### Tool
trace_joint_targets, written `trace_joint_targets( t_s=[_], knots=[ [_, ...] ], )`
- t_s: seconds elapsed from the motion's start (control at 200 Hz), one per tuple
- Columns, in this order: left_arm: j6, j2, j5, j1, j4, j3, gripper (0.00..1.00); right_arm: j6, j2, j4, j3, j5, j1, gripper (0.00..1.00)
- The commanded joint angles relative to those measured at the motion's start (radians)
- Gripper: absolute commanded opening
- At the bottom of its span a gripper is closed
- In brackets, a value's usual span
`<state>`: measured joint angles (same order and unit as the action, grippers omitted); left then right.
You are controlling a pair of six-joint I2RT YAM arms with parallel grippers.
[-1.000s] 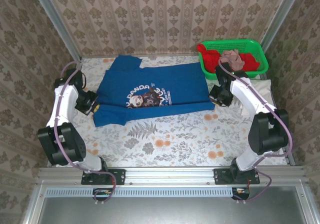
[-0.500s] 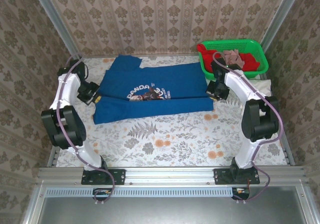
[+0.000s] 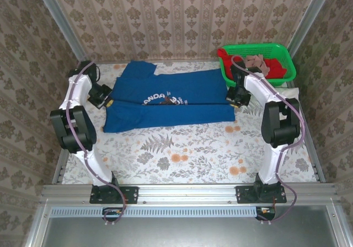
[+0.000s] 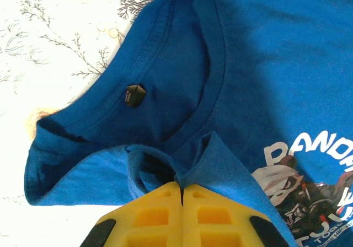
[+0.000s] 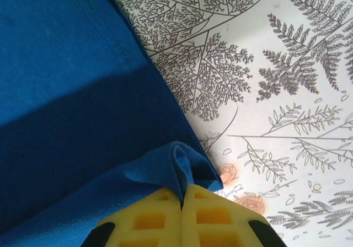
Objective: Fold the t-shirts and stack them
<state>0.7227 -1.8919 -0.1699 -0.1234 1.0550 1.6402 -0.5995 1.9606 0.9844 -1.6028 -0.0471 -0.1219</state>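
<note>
Top external view: left gripper [image 3: 108, 100] and right gripper [image 3: 232, 100], fingers closed, are pinching opposite ends of the royal-blue t-shirt [image 3: 187, 87] lying on the tabletop [image 3: 182, 153]; first fold apparently underway, stacking not yet begun.

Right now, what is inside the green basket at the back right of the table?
The green basket holds a red cloth and a crumpled pinkish-brown cloth lying on it. Whatever is beneath them is covered, and the right arm hides part of the basket's near edge.
</note>
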Motion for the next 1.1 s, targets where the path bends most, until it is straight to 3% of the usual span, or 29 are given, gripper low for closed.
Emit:
trace_joint_targets(
  t_s=[0.0,0.5,1.09],
  knots=[
    [-0.029,-0.035,0.038,-0.001,-0.005,0.048,0.0,0.031,0.031,0.027,-0.039,-0.053,0.012,0.0],
    [-0.032,-0.063,0.12,-0.012,0.011,0.084,0.0,0.048,0.085,0.017,-0.13,-0.013,0.013,0.0],
    [-0.002,-0.09,0.112,-0.019,-0.003,0.115,0.0,0.067,0.158,0.029,-0.242,0.014,0.016,0.01]
  ],
)
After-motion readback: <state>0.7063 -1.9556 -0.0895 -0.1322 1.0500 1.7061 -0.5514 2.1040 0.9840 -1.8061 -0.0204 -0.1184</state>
